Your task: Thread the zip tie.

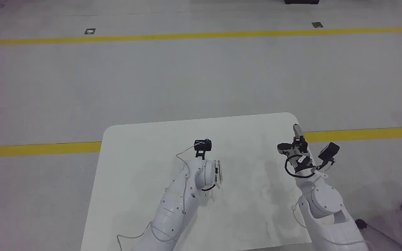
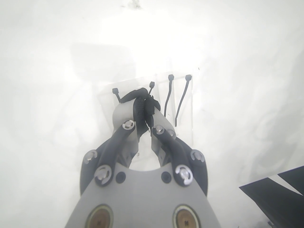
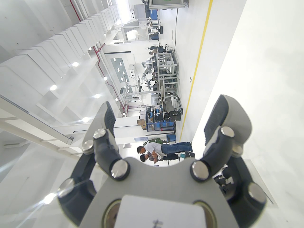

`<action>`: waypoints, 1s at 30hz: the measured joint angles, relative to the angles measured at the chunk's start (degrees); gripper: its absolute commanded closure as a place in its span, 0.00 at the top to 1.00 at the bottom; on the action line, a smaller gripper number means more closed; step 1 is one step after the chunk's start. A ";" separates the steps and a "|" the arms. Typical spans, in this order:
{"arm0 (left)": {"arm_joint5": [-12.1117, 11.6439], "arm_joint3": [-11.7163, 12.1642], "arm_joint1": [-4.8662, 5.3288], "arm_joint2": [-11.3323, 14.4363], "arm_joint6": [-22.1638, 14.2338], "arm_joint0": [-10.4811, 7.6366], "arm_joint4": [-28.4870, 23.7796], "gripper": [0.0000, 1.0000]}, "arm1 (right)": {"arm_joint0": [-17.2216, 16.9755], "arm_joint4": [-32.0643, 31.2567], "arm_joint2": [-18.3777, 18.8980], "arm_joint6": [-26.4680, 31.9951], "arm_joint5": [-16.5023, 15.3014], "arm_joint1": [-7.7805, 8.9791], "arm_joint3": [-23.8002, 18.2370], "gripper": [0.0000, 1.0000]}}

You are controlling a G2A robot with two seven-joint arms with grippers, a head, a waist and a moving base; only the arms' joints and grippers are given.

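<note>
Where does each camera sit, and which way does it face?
Top view: above the arms, looking down at the table; both arms show.
Left wrist view: on the left arm, facing down at a tray of zip ties; left gripper shut on one zip tie.
Right wrist view: on the right arm, facing out into the hall; right gripper open.
Shared: top and left wrist views show the table; top and right wrist, a yellow floor line.

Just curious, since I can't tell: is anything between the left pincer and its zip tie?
Nothing visible does. The left pincer is shut on one zip tie at the clear tray; three spare ties lie beside it, apart.
</note>
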 measured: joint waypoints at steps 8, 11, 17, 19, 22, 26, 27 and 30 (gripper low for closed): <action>0.00 -5.30 0.33 1.90 -2.42 0.44 -1.15 0.00 | 0.00 0.00 0.00 0.00 0.00 0.00 0.00 1.00; 0.00 -8.52 0.63 2.54 -4.36 0.79 -2.11 0.00 | 0.00 0.00 0.00 0.00 0.00 0.00 0.00 1.00; 0.00 -15.13 1.19 3.04 -8.34 1.58 -2.26 0.00 | 0.00 0.00 0.00 0.00 0.00 0.00 0.00 1.00; 0.00 -17.31 1.34 3.15 -10.19 1.77 -2.31 0.00 | 0.00 0.00 0.00 0.00 0.00 0.00 0.00 1.00; 0.00 -20.20 1.47 3.35 -13.31 1.78 -2.55 0.00 | 0.00 0.00 0.00 0.00 0.00 0.00 0.00 1.00; 0.00 -22.45 1.54 4.01 -15.70 1.53 -1.81 0.00 | 0.00 0.00 0.00 0.00 0.00 0.00 0.00 1.00; 0.00 -22.42 1.54 4.01 -15.68 1.53 -1.80 0.00 | 0.00 0.00 0.00 0.00 0.00 0.00 0.00 1.00; 0.00 -22.33 1.53 3.99 -15.59 1.53 -1.82 0.00 | 0.00 0.00 0.00 0.00 0.00 0.00 0.00 1.00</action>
